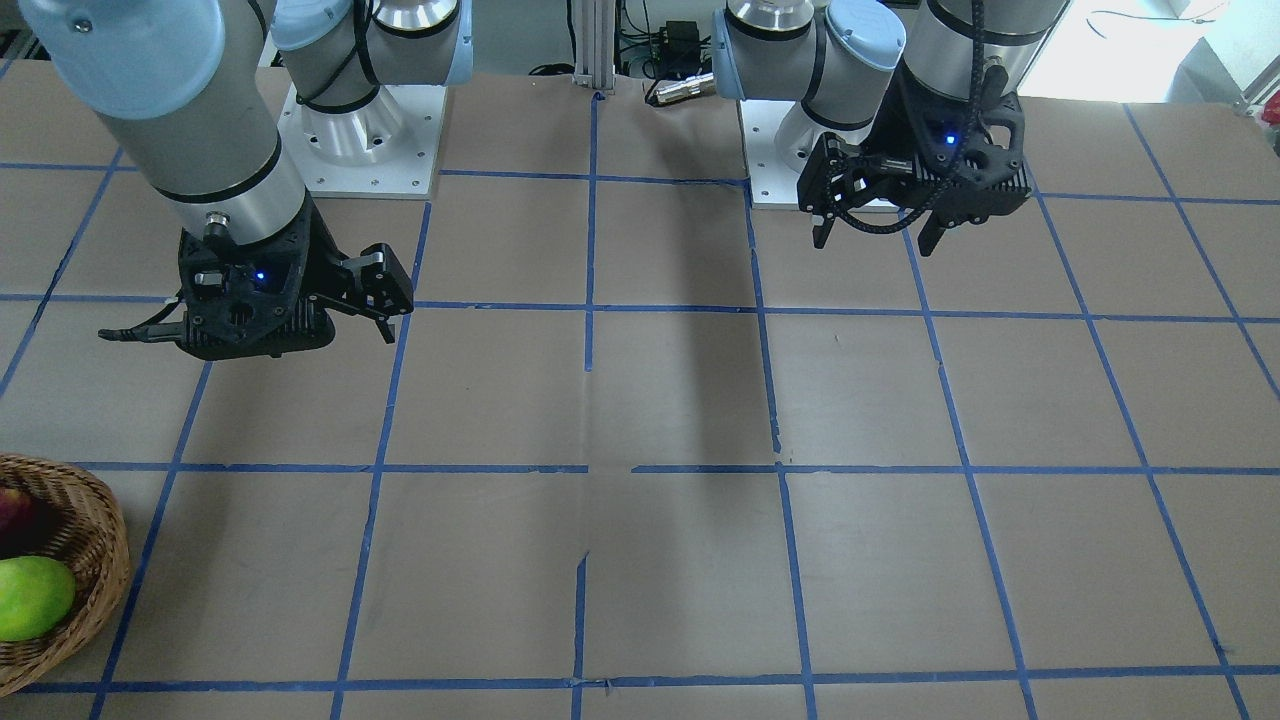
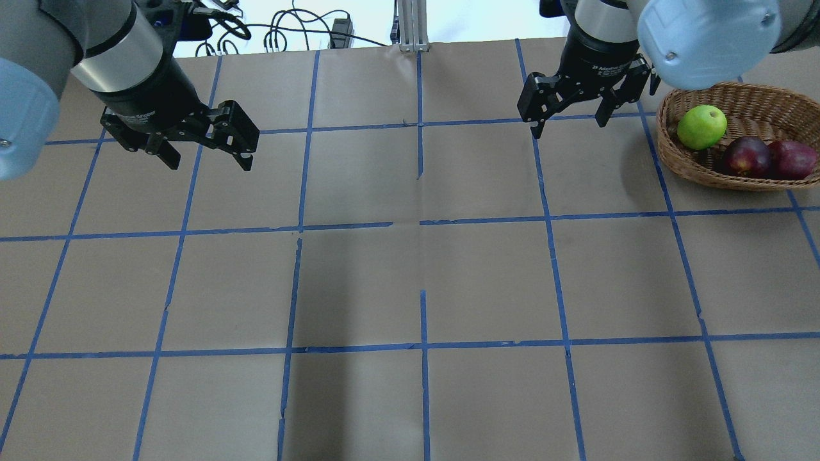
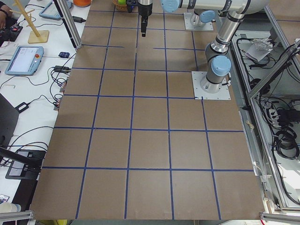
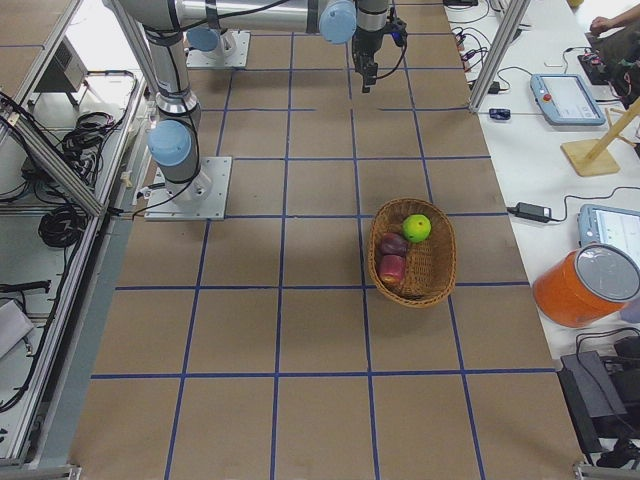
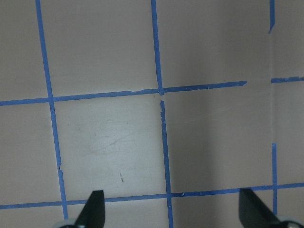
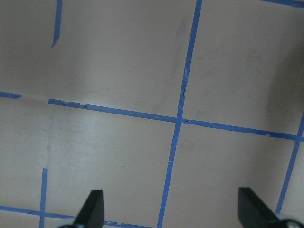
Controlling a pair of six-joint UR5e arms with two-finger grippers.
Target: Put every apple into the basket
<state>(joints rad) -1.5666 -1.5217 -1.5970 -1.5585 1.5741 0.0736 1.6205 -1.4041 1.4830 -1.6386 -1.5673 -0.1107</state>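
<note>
The round wicker basket (image 2: 737, 96) stands at the far right of the table. All three apples lie in it: the green apple (image 2: 702, 127), the dark maroon apple (image 2: 746, 155) and the red apple (image 2: 792, 159). In the front view the basket (image 1: 95, 560) is cut off at the lower left, with the green apple (image 1: 30, 597) showing. My right gripper (image 2: 567, 125) hangs open and empty above the table, just left of the basket. My left gripper (image 2: 205, 153) hangs open and empty at the far left. Both wrist views show only taped table between spread fingertips (image 5: 95, 209) (image 6: 92, 209).
The table (image 2: 416, 282) is brown with a blue tape grid. The arm bases (image 1: 360, 140) stand at the robot's edge. In the right side view a side bench holds an orange bucket (image 4: 585, 290), tablets and cables beyond the basket (image 4: 435, 260).
</note>
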